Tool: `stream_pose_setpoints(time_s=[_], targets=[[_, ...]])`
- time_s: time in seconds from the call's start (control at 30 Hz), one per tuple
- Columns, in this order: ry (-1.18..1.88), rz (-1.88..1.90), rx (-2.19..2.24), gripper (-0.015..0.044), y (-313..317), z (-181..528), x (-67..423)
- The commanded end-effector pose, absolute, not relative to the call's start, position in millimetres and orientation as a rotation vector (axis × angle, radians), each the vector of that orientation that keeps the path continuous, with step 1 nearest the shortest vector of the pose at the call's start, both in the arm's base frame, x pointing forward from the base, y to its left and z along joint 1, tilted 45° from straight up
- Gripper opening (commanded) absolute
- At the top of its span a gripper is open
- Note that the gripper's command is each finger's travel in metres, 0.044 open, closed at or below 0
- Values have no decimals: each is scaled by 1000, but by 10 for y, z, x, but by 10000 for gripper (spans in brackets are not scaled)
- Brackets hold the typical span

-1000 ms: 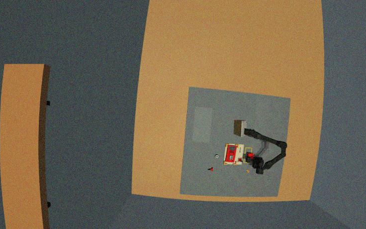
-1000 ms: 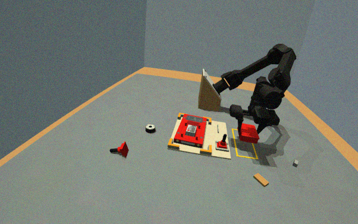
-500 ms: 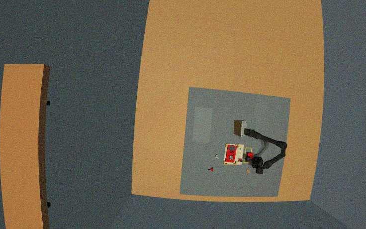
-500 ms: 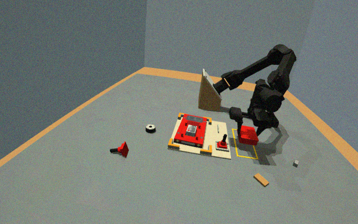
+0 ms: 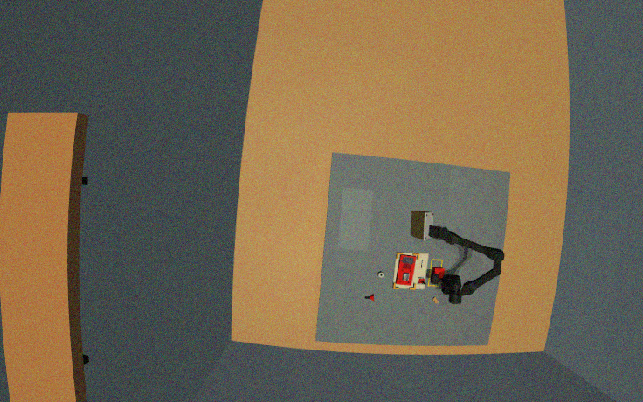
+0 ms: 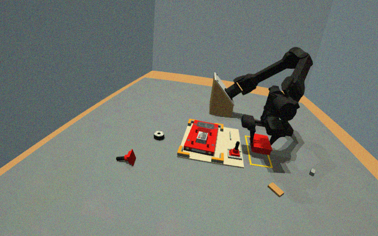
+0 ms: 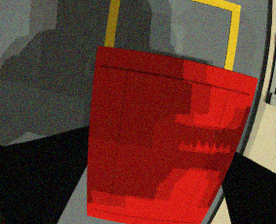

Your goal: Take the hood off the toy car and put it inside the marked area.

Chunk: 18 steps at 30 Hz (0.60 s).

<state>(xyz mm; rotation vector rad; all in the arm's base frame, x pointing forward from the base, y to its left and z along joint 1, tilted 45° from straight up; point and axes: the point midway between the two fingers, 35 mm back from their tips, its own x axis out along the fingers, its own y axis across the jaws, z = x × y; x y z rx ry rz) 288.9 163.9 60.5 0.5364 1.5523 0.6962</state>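
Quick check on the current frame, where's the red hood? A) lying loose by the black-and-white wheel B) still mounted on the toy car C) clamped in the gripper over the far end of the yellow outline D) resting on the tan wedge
C: the gripper is shut on the red hood, at the far end of the yellow outline, beside the car's board.
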Motion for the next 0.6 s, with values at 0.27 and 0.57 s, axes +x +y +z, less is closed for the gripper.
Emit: stream_pose_setpoints(time_s=[0.27,0.57], targets=[[1560,695,545,0,1674,559,2865],[1560,695,546,0,1705,528,2861]])
